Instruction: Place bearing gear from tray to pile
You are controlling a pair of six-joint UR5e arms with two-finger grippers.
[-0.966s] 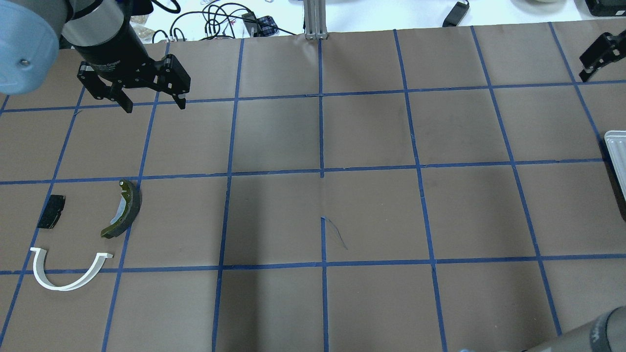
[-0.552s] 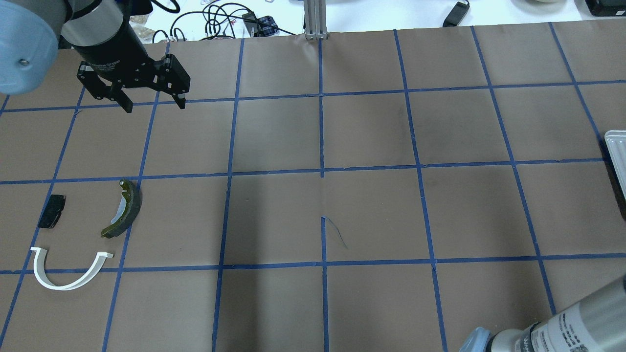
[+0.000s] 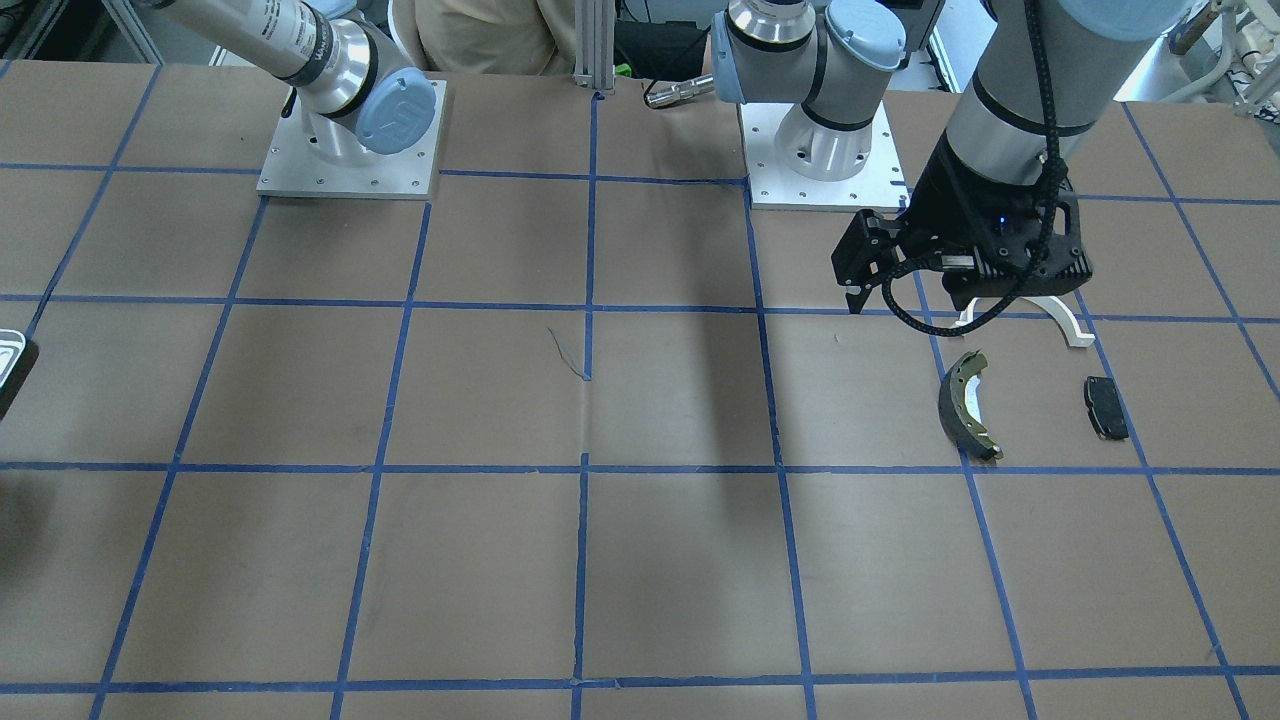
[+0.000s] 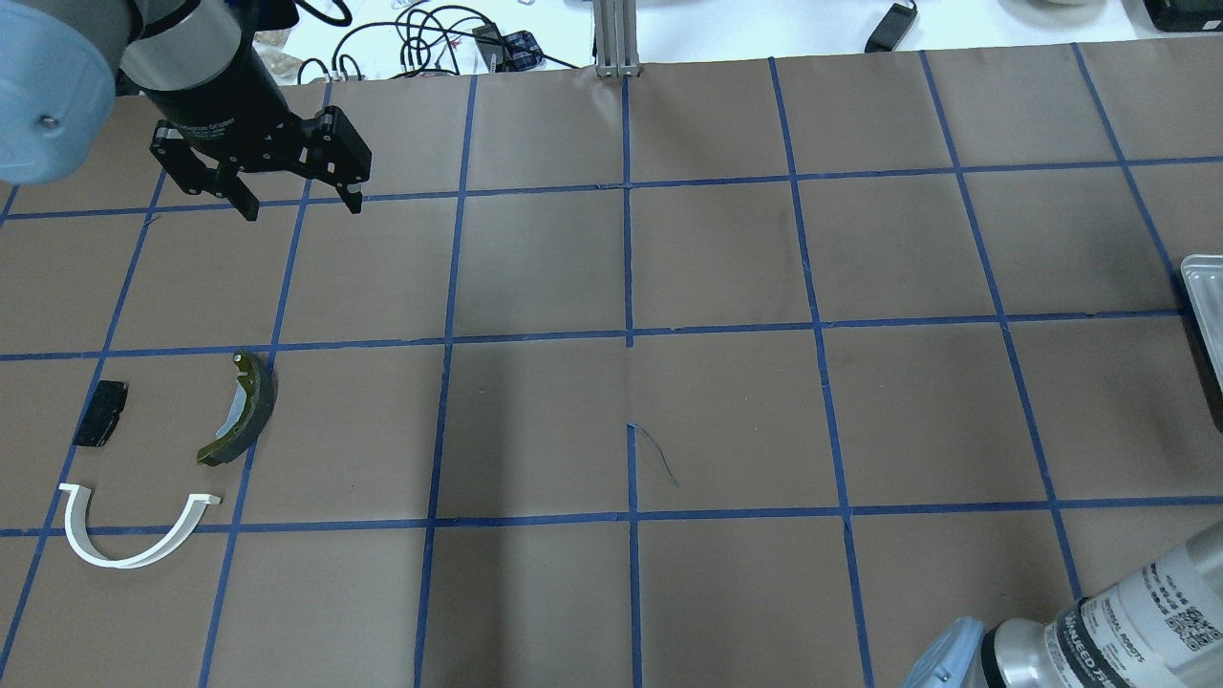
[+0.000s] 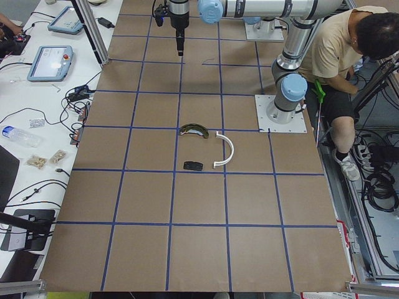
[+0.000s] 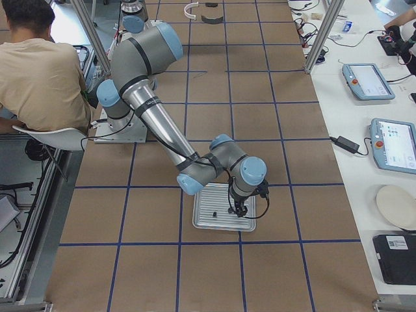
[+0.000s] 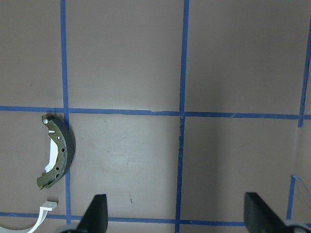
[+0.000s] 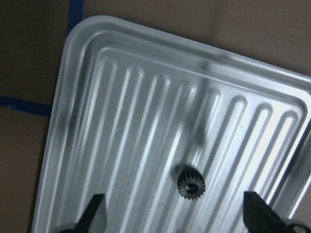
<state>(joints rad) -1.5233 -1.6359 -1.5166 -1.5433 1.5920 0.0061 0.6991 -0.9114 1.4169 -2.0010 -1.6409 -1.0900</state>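
Now: pre-grasp over tray, gear not yet picked

1. Gear loc. The gear (image 8: 191,183) lies flat on the ribbed floor of the tray (image 8: 73,77), apart from the rim walls. The tray sits at the robot's right end of the table (image 4: 726,420). The pile (image 5: 194,130) is at the left end, well apart.

2. R gripper (image 8: 176,216). It points down over the tray with its fingers (image 8: 97,213) spread wide and nothing between them. In the wrist view the gear lies between the two finger lines, slightly right of centre and ahead of the tips. Judgement: the wide spread gives room to straddle a small part, and a top-down approach suits a flat part on a floor. The side view shows the gripper low over the tray; contact w/ the tray can't be told.

3. L gripper (image 4: 301,205). Fingers are spread and empty, above bare table beyond the pile. It is prob. parked there so as not to block the drop zone.

4. Pile. Shoe (image 4: 244,411), arc (image 4: 186,524) and pad (image 4: 100,413) lie near each other, not touching.

5. Status. Judged at the start: pick not yet done. The next move calls for centring on the gear, descending, then closing.

6. Risk. The gear is tiny and the ribs may deflect the tips or flick it aside.
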